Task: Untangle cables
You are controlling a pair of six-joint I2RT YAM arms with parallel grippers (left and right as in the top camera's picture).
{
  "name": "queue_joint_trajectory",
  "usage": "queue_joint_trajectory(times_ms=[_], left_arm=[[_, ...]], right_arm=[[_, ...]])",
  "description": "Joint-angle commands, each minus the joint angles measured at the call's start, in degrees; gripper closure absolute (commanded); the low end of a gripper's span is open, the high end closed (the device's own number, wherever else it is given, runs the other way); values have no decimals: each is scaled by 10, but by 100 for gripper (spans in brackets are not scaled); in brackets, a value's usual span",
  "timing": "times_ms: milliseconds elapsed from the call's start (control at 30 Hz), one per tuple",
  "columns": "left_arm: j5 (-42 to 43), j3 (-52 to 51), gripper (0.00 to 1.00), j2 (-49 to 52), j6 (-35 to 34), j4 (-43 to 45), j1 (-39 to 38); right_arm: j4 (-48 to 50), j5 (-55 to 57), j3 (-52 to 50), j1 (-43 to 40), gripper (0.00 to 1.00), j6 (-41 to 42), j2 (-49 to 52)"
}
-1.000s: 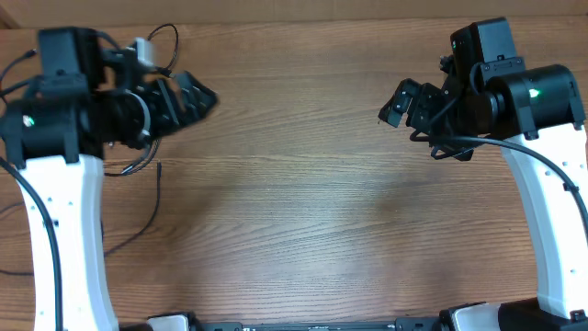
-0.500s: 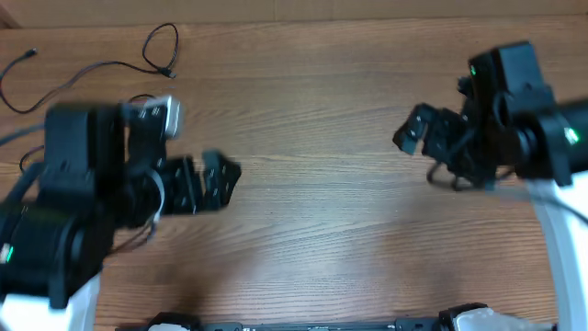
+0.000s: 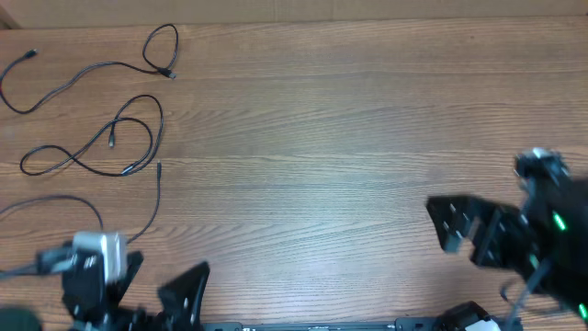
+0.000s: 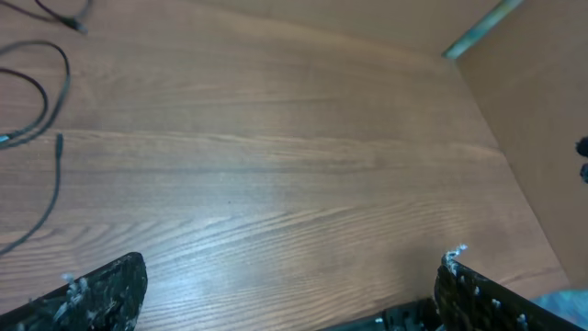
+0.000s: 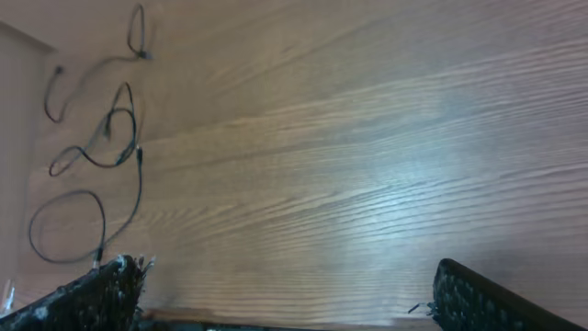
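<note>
Cables: three thin black cables point(image 3: 158, 188) on the far-left part of the bench point(image 3: 322, 138). They lie apart as separate strands, and the middle one loops across itself.
Left fingers: the left fingers point(image 3: 184, 294) are spread wide and hold nothing, at the near-left edge.
Right fingers: the right fingers point(image 3: 452, 222) are spread wide and empty, at the near right.
Bearing: the cables lie beyond the left fingers, toward the far edge. The nearest strand's straight tail runs near-to-far.
Nearer arm: left. The right is well apart, across the bench.
Progress: we judge the untangling all but done.
</note>
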Motion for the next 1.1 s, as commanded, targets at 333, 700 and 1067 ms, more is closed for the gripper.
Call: queue_joint_trajectory(times_ms=[333, 700, 1067], left_arm=[[-33, -12, 0, -30, 12, -24, -4], [-33, -12, 0, -30, 12, -25, -4], [-33, -12, 0, -30, 12, -25, -4]], right_arm=[[-13, 18, -59, 3, 0, 0, -64], [-13, 18, -59, 3, 0, 0, -64], [-11, 44, -59, 3, 0, -2, -64]])
